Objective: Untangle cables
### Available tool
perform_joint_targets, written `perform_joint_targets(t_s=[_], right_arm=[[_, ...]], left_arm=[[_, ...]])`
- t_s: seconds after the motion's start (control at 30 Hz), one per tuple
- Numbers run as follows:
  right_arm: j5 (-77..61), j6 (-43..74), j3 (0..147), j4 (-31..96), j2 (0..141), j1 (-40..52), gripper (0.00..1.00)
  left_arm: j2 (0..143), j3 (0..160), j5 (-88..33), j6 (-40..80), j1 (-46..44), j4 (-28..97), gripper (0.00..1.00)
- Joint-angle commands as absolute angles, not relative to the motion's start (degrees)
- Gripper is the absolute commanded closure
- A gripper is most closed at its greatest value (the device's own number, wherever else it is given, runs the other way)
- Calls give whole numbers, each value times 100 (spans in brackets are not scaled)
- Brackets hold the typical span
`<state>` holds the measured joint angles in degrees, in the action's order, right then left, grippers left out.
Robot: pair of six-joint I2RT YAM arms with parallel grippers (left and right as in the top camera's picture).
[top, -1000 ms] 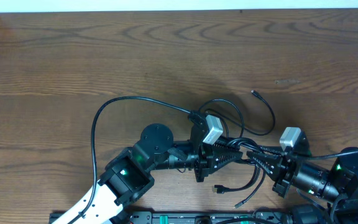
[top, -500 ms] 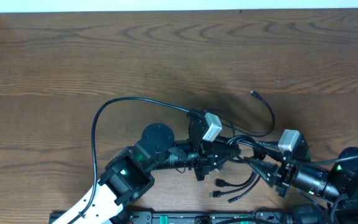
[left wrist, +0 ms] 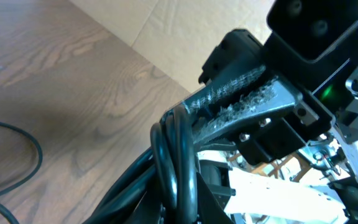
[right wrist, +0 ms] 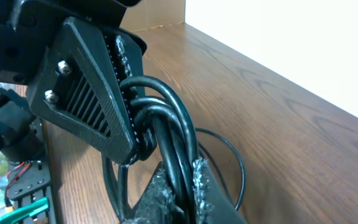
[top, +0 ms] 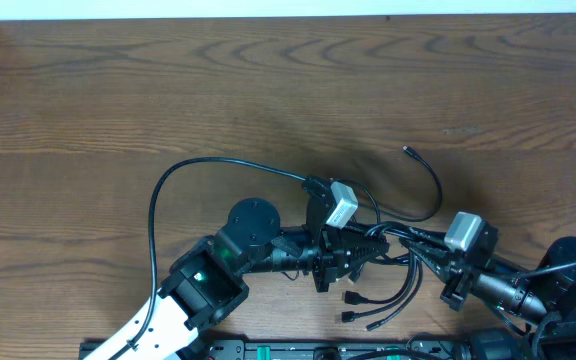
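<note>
The thin black cables (top: 396,238) form a tangled bundle above the table, stretched between my two grippers. My left gripper (top: 360,250) is shut on the bundle from the left. My right gripper (top: 420,258) is shut on it from the right, almost touching the left one. One loose cord arcs up to a plug end (top: 408,150). Several plug ends (top: 351,298) hang below the grippers. In the left wrist view the cables (left wrist: 173,149) loop over my left gripper (left wrist: 185,205). In the right wrist view the cables (right wrist: 166,124) run between my right gripper's fingers (right wrist: 182,193).
A thicker black robot cable (top: 158,195) arcs from the left arm up and over to the left wrist. The wooden table (top: 268,90) stretches away behind the arms. The front rail with electronics (top: 298,350) lies just below the grippers.
The right gripper has turned slightly, almost in place. The cord loop above the left gripper has shrunk, and more plug ends now hang below the grippers.
</note>
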<state>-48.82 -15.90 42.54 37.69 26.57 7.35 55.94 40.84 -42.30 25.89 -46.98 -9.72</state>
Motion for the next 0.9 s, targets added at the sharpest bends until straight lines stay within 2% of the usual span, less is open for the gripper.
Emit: perform_joint_targets(t_s=[0.0, 0.13, 0.2, 0.4, 0.67, 0.87], right_arm=[[-4982, -1680, 4257, 3771, 2652, 755, 99], [-4814, -1448, 4257, 3806, 2652, 755, 99], [-4130, -906, 4257, 3824, 2652, 755, 99], [-2814, -21, 4278, 3828, 2648, 755, 99], [-1605, 650, 4281, 3850, 2646, 755, 99], [-602, 1645, 4281, 4265, 2646, 755, 99]], left_arm=[[5583, 4147, -4278, 2626, -4685, -1063, 92], [5583, 4147, -4276, 2628, -4685, -1066, 92], [5581, 4150, -4237, 2648, -4665, -1063, 93], [5325, 4150, -3450, 2910, -4442, -972, 92], [4825, 4147, -2191, 3155, -4130, -67, 93], [4733, 4150, -1979, 3330, -4130, 110, 93]])
